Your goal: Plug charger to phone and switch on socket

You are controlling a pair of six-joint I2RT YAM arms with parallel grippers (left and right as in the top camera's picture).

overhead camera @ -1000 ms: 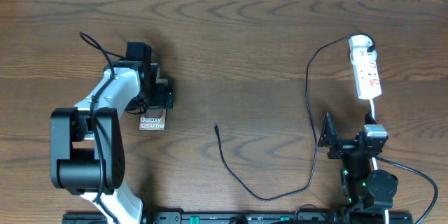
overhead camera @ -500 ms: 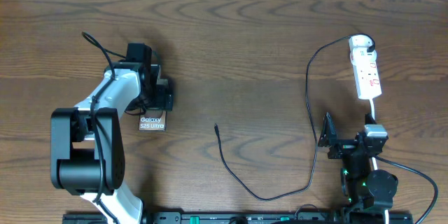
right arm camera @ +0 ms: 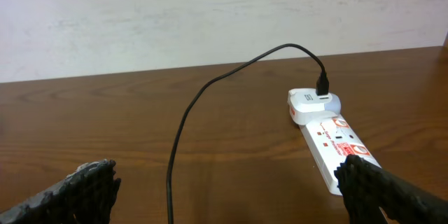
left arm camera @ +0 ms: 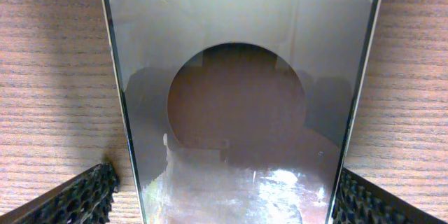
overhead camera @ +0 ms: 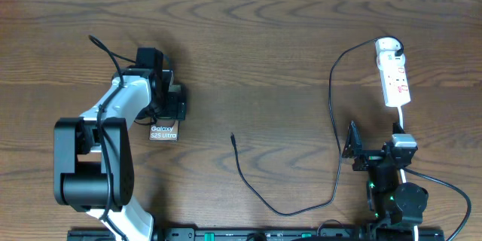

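The phone lies flat at the table's left, its "Galaxy" end showing below my left gripper. In the left wrist view its glossy screen fills the gap between the fingers of my open left gripper, which straddles its long edges. The charger cable runs from the socket in a long loop to its tip, loose on the wood mid-table. My right gripper hovers open short of the socket, with the cable passing on the table to the left of the right gripper.
The charger's plug sits in the white adapter at the socket's rounded far end. A white cord trails from the socket towards the right arm's base. A pale wall rises behind the table's far edge.
The left arm has stayed still over the phone. The right arm, cable and socket have not moved.
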